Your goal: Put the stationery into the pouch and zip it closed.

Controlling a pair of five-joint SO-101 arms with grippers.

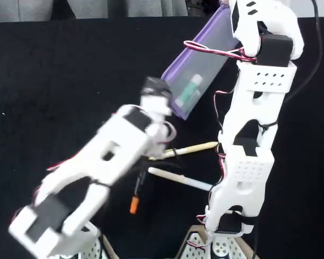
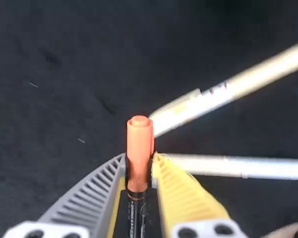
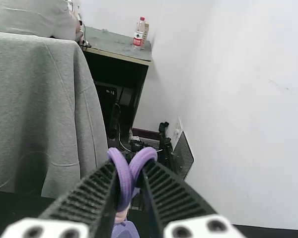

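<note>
Orange-capped marker [image 2: 139,141] is gripped by the clenched left jaws, lower centre of frame | purple pouch [image 1: 202,62] is held tilted at upper right, its edge clamped by the right jaws | cream pen [image 1: 191,148] and white pen [image 1: 178,179] are laid on the black surface [image 1: 54,81], centre right

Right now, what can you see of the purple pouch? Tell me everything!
The pouch is a flat, see-through purple sleeve, seemingly soft plastic, with a darker purple edge. It is held in the air above the black table, tilted, its upper end pinched in the right gripper, where a purple fold pokes out between the fingers. Its lower end points toward the left arm. Inside, near that lower end, lies something white and green. Whether the zip is open I cannot tell.
</note>
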